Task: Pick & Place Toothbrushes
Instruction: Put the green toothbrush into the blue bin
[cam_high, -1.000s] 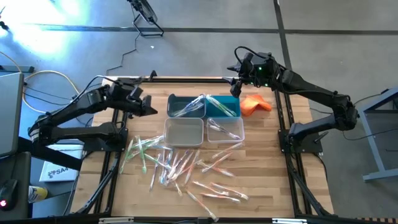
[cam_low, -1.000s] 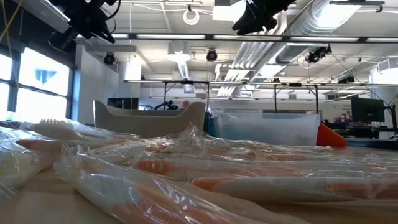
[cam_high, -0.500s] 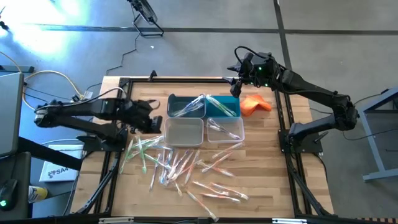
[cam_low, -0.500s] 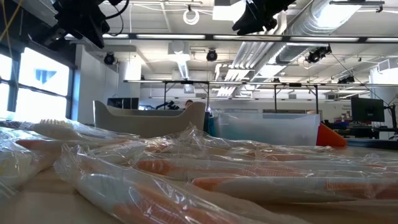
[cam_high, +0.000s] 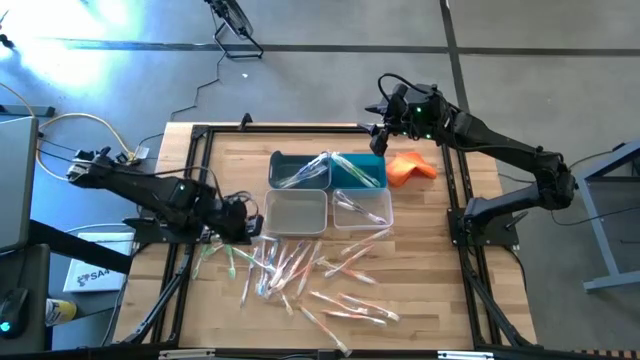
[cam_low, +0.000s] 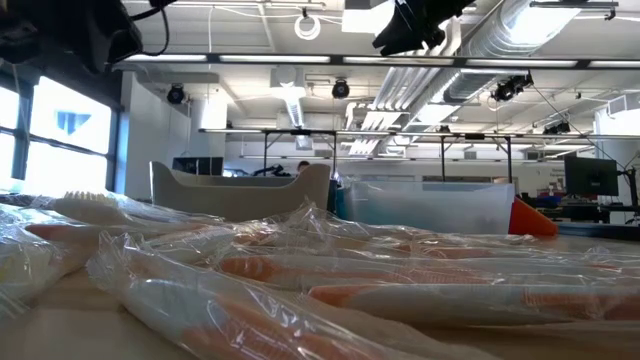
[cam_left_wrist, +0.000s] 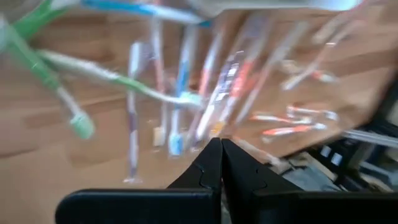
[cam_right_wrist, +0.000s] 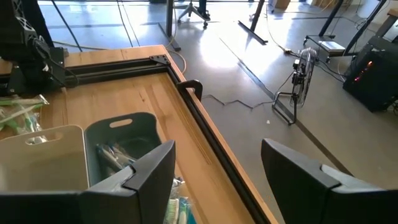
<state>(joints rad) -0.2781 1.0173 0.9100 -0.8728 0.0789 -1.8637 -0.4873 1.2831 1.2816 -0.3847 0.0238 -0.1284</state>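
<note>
Left hand (cam_high: 243, 226) moved over loose toothbrushes (cam_high: 300, 270); bins (cam_high: 328, 170) hold some.

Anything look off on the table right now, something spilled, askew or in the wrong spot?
Nothing looks damaged. The loose toothbrushes lie scattered at all angles on the table in front of the bins, as unsorted stock would. An orange cloth sits crumpled beside the blue bin. The left gripper, shut, is over the pile's edge; the right gripper hangs open behind the bins.

The letters "SAMS" show on a white box (cam_high: 88, 277) beside the table.
</note>
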